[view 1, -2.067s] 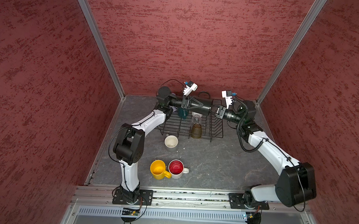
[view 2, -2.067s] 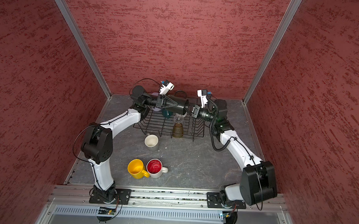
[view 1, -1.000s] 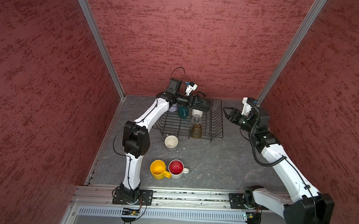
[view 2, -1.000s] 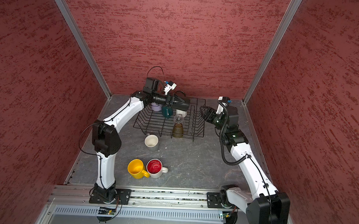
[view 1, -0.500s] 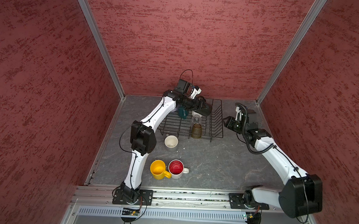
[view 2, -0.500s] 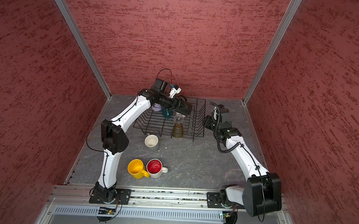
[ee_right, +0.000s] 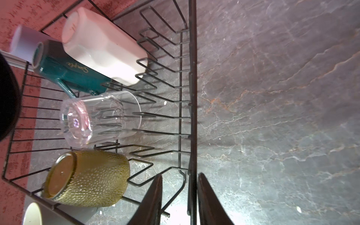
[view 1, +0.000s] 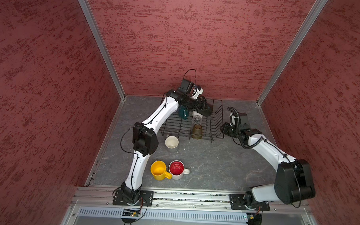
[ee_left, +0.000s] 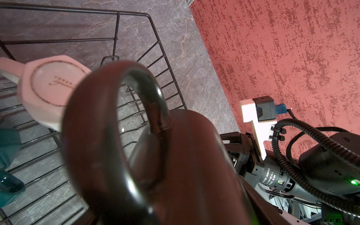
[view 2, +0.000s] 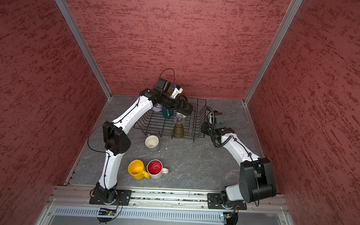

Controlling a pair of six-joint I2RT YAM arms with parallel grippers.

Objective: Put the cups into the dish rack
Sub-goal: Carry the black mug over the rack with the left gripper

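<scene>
The black wire dish rack (view 1: 180, 136) (view 2: 153, 132) holds the upturned amber glass (ee_right: 87, 179), clear glass (ee_right: 97, 118), teal mug (ee_right: 68, 70), white faceted cup (ee_right: 101, 46) and lavender cup (view 2: 157, 108). My left gripper (view 1: 202, 107) is shut on the black mug (ee_left: 175, 155) (view 2: 186, 111) above the rack's back right part. The mug hides the fingers in the left wrist view. My right gripper (ee_right: 180, 175) (view 1: 223, 128) straddles the rack's right rim wire (ee_right: 192, 78), with a gap on one side. On the floor stand the grey cup (view 1: 171, 142), yellow mug (view 1: 159, 170) and red-lined white mug (view 1: 176, 168).
Red textured walls close in the back and both sides. A metal rail (view 1: 192, 197) with the arm bases runs along the front edge. The grey cup stands just in front of the rack's front rim.
My right arm has come down from the back right to the rack's right rim, and its jaws have opened wider and are now closing around the wire. The left arm has lowered the black mug over the rack.
</scene>
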